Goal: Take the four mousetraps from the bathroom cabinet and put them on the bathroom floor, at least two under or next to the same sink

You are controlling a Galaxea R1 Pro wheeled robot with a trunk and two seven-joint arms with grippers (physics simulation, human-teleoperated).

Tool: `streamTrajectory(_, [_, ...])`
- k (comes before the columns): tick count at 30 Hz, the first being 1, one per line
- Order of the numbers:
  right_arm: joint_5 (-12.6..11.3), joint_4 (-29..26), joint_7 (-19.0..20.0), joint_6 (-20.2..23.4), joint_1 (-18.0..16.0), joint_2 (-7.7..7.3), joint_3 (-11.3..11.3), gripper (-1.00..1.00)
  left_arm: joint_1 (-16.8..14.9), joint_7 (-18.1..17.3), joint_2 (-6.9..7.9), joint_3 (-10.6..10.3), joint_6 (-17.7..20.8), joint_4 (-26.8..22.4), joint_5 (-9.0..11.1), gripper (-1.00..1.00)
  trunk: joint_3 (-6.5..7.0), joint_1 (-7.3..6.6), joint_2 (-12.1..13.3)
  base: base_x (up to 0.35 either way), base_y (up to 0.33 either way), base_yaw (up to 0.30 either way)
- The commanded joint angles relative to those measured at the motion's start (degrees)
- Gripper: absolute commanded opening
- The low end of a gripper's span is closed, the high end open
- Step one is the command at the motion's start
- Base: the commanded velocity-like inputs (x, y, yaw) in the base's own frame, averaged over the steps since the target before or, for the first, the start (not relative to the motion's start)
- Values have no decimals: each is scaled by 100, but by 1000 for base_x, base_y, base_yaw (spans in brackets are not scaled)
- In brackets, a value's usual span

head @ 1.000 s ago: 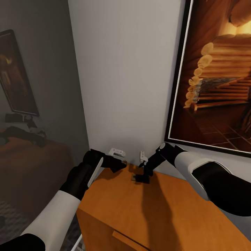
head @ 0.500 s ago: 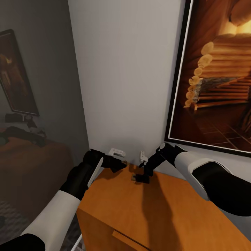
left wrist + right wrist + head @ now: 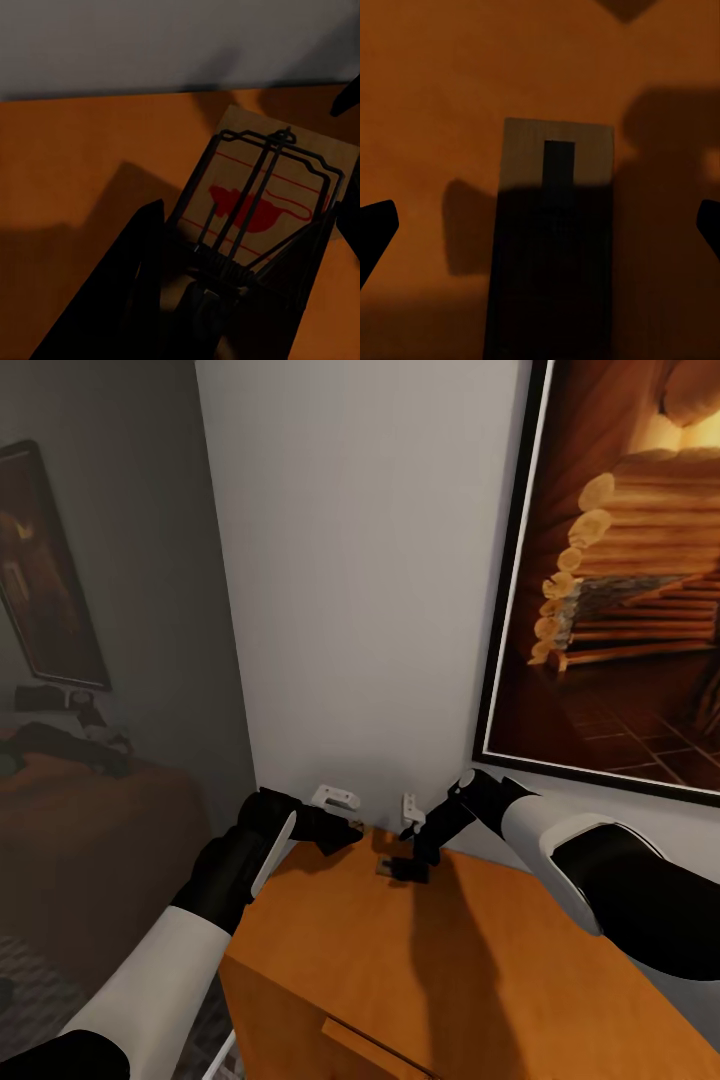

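Head view: both arms reach over the far left corner of the cabinet (image 3: 420, 970), close to the wall (image 3: 370, 580). Left gripper (image 3: 340, 832) is at the cabinet's left edge. In left wrist view its jaws sit either side of a mousetrap (image 3: 262, 202) w/ a red mouse print and dark wire frame, held up above the orange top. Right gripper (image 3: 405, 868) points down just right of it. In right wrist view the jaws are spread wide, tips well apart, over a second mousetrap (image 3: 556, 225) lying flat, half in shadow, nothing held. Framed picture (image 3: 620, 570) hangs on the right.
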Motion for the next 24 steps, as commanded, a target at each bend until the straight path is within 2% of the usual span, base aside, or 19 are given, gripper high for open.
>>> streamTrajectory(1, [49,16,4,-20,-10,1,-43,100,-5,-18,0,0,24,-4,-20,-100,-7,0,-5,0,0,0])
streamTrajectory(6, [49,16,4,-19,-10,-2,-43,100,-5,-18,0,0,18,-4,-20,-100,-79,88,-165,0,0,0])
streamTrajectory(15, [49,16,4,-19,-10,-2,-43,100,-5,-18,0,0,20,-3,-21,-100,-79,88,-165,0,0,0])
streamTrajectory(19, [56,16,4,-19,-10,-2,-43,100,-5,-18,0,0,18,-4,-22,-100,-151,176,-325,0,0,0])
streamTrajectory(24, [58,16,4,-19,-10,-2,-43,100,-5,-18,0,0,23,-4,-23,-100,-151,176,-325,0,0,0])
